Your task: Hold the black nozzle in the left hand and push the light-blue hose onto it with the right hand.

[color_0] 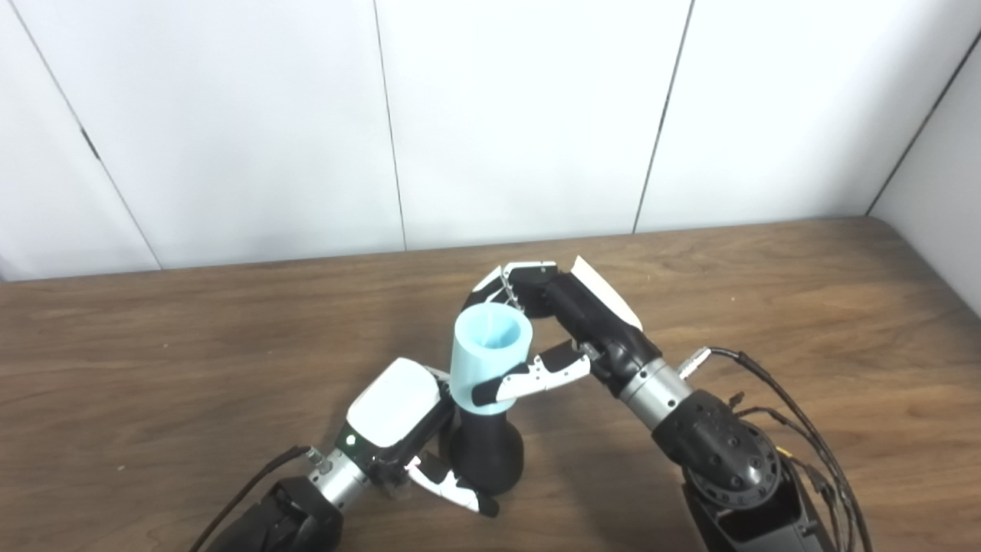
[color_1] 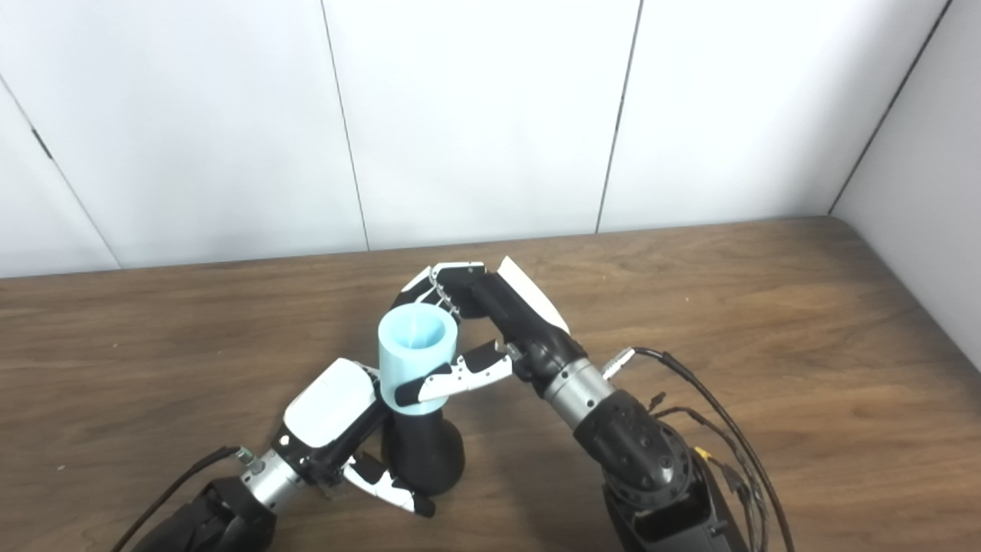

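Observation:
The black nozzle stands upright on the wooden table, wide bulb at the bottom. My left hand is shut on its lower body, thumb curled across the front. The light-blue hose, a short open-topped tube, sits over the nozzle's top end. My right hand is shut on the hose, fingers behind its rim and thumb across its front. The nozzle's tip is hidden inside the hose.
White wall panels rise behind the table's far edge. A side wall closes in at the right. Loose cables trail from my right forearm.

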You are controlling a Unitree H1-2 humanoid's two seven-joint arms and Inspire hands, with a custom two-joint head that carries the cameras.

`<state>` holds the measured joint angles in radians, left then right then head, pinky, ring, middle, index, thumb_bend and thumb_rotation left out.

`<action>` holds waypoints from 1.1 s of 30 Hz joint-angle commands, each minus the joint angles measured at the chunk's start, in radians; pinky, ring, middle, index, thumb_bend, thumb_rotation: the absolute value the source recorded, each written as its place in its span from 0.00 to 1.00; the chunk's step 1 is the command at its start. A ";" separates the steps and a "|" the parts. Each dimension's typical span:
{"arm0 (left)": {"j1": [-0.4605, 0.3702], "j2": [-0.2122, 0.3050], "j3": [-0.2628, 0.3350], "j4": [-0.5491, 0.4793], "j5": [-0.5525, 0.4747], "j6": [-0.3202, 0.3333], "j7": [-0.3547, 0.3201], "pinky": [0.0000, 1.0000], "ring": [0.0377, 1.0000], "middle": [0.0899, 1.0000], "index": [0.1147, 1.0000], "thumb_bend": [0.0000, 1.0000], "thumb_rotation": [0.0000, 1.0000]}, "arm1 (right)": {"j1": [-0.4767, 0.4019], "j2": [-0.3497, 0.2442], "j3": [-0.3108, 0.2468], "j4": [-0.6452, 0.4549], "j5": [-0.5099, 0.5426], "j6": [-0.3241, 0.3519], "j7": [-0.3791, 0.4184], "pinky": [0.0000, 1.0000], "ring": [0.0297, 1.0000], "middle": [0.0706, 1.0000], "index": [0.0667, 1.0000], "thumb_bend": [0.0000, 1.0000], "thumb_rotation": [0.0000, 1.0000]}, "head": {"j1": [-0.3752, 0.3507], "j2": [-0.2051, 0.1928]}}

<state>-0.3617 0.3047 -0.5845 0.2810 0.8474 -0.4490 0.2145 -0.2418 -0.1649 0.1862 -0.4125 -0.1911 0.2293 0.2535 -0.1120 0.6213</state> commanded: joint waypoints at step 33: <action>0.108 -0.018 -0.047 0.047 -0.009 -0.020 0.001 0.16 0.32 0.38 0.46 0.50 0.00 | 0.061 -0.035 0.022 0.058 0.001 -0.146 -0.025 0.28 0.38 0.43 0.50 0.51 0.00 | -0.004 0.011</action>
<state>-0.3584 0.3061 -0.5897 0.2763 0.8512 -0.4491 0.2169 -0.1964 -0.1967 0.2043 -0.3720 -0.1827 0.0987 0.2234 -0.1150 0.6305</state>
